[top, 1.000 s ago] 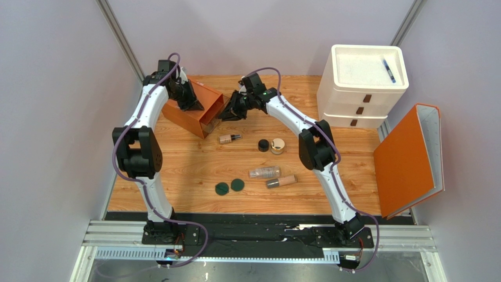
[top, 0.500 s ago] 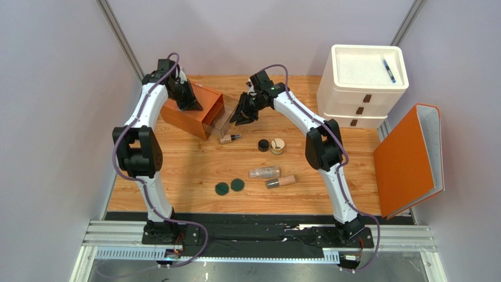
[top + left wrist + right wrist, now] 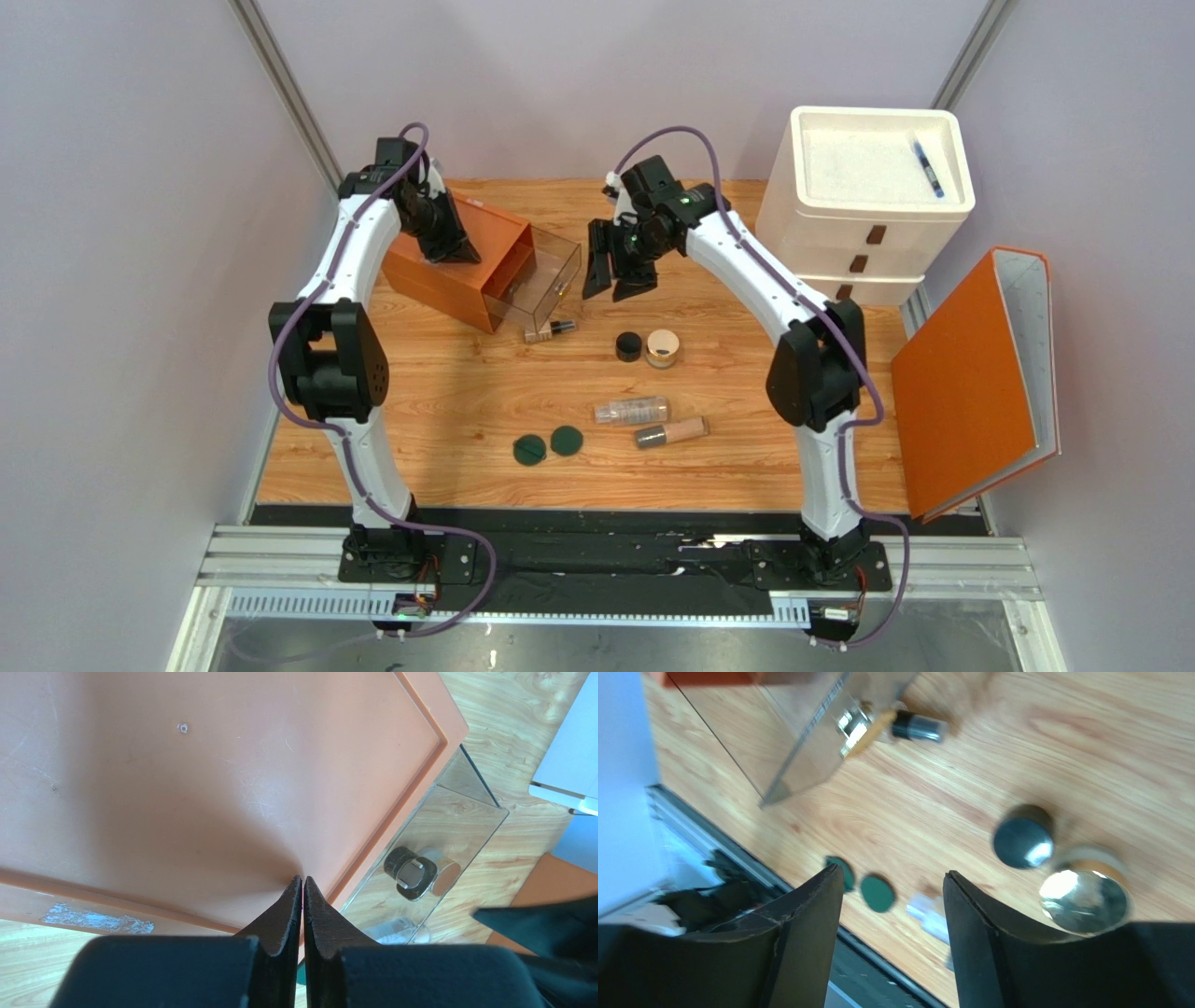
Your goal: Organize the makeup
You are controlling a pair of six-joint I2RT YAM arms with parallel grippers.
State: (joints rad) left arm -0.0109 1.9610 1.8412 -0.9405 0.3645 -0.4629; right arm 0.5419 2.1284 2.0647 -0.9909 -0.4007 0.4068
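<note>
Makeup lies loose on the wooden table: a small beige bottle (image 3: pixel 547 331) by the drawer's front, a black round cap (image 3: pixel 629 346), a round tan jar (image 3: pixel 661 347), a clear bottle (image 3: pixel 631 412), a beige bottle (image 3: pixel 671 433) and two dark-green discs (image 3: pixel 529 450) (image 3: pixel 567 440). My left gripper (image 3: pixel 456 249) is shut, its tips (image 3: pixel 302 878) pressed on the orange box's top (image 3: pixel 210 777). My right gripper (image 3: pixel 617 273) is open and empty (image 3: pixel 892 873), above the table just right of the clear drawer (image 3: pixel 540 273). The right wrist view shows the small bottle (image 3: pixel 906 726), cap (image 3: pixel 1022 840), jar (image 3: pixel 1085 889) and a disc (image 3: pixel 878 891).
The orange drawer box (image 3: pixel 449 266) sits at the back left with its clear drawer (image 3: pixel 428 833) pulled out to the right. A white drawer unit (image 3: pixel 863 210) with a blue pen (image 3: pixel 927 165) on top stands at the back right. An orange binder (image 3: pixel 975 385) leans at the right edge.
The clear drawer has slid out of the orange box to the right. My right gripper has come away from it, moving right, and now stands open. The left gripper has not moved.
</note>
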